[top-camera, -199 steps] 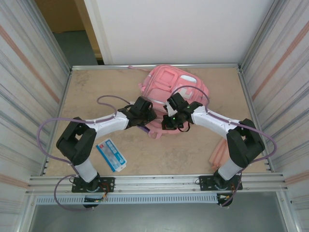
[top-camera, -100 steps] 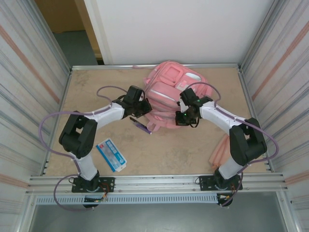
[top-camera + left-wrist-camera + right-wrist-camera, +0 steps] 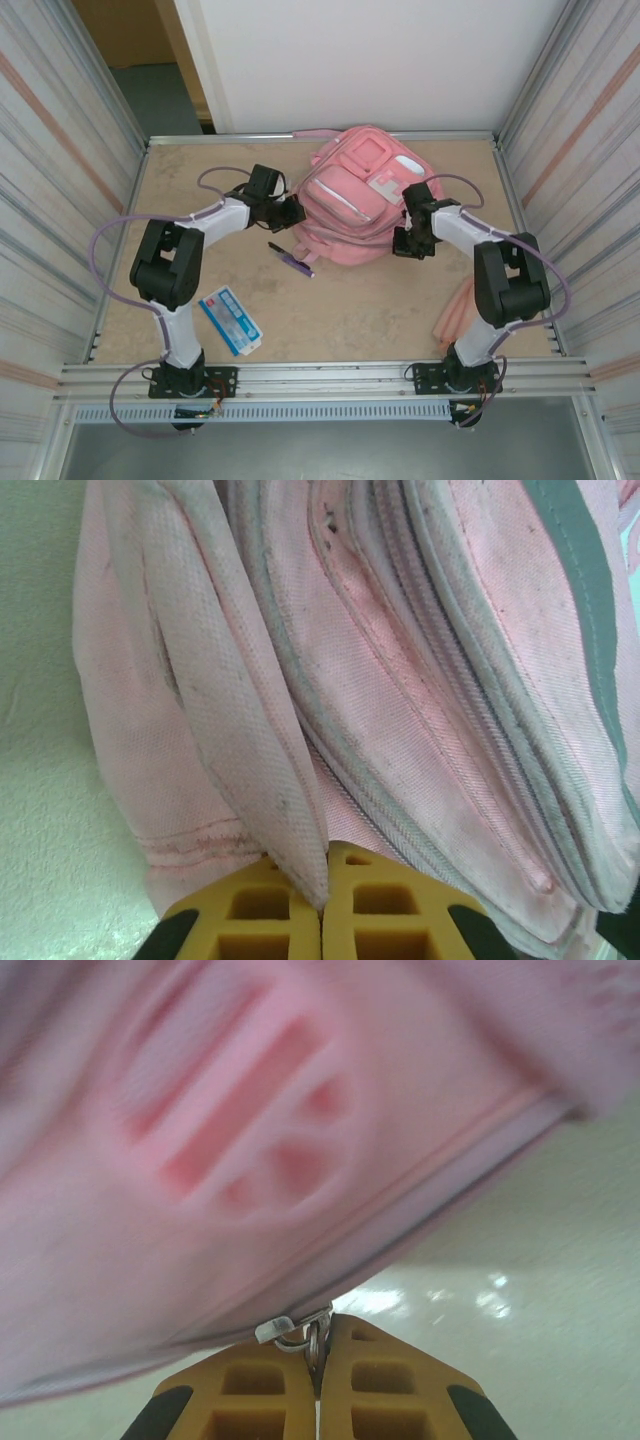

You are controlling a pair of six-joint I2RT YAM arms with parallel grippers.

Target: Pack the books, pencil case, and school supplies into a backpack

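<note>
The pink backpack (image 3: 350, 200) lies at the back centre with its front pockets up. My left gripper (image 3: 296, 212) is at its left edge, shut on a fold of the pink fabric (image 3: 290, 810), the yellow pads (image 3: 375, 910) pressed together on it. At the bag's lower right edge my right gripper (image 3: 403, 241) is shut on a metal zipper pull (image 3: 300, 1332). A purple pen (image 3: 299, 264) with a black end lies just in front of the bag. Near the left base rests the light blue pencil case (image 3: 230, 320). A pink ribbed book (image 3: 452, 312) lies by the right arm.
Corrugated metal walls close in the left and right sides, and a white panel stands behind the backpack. A metal rail (image 3: 320, 378) runs along the near edge. Purple cables loop off both arms.
The backpack has shifted toward the back wall, uncovering more of the pen. Both arms swung outward to its sides. The left gripper closed on the fabric.
</note>
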